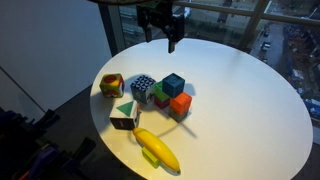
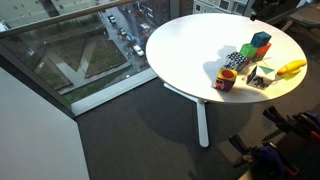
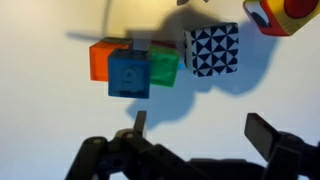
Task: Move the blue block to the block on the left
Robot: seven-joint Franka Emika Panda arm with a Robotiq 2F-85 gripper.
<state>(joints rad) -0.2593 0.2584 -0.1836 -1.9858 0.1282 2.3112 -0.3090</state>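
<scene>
The blue block (image 1: 174, 84) sits on top of a green block (image 1: 162, 97) and an orange block (image 1: 181, 104) near the middle of the round white table (image 1: 240, 100). In the wrist view the blue block (image 3: 130, 73) lies above and left of my gripper (image 3: 200, 130), which is open and empty. A black-and-white patterned block (image 1: 143, 88) and a yellow-red block (image 1: 111, 85) stand to its right in that view. In an exterior view my gripper (image 1: 170, 35) hangs high above the table's far side, apart from the blocks. The blue block also shows in an exterior view (image 2: 261, 40).
A white block with a green triangle (image 1: 124, 114) and a banana (image 1: 158, 148) lie near the front table edge. Windows and a drop to the floor surround the table (image 2: 190, 50).
</scene>
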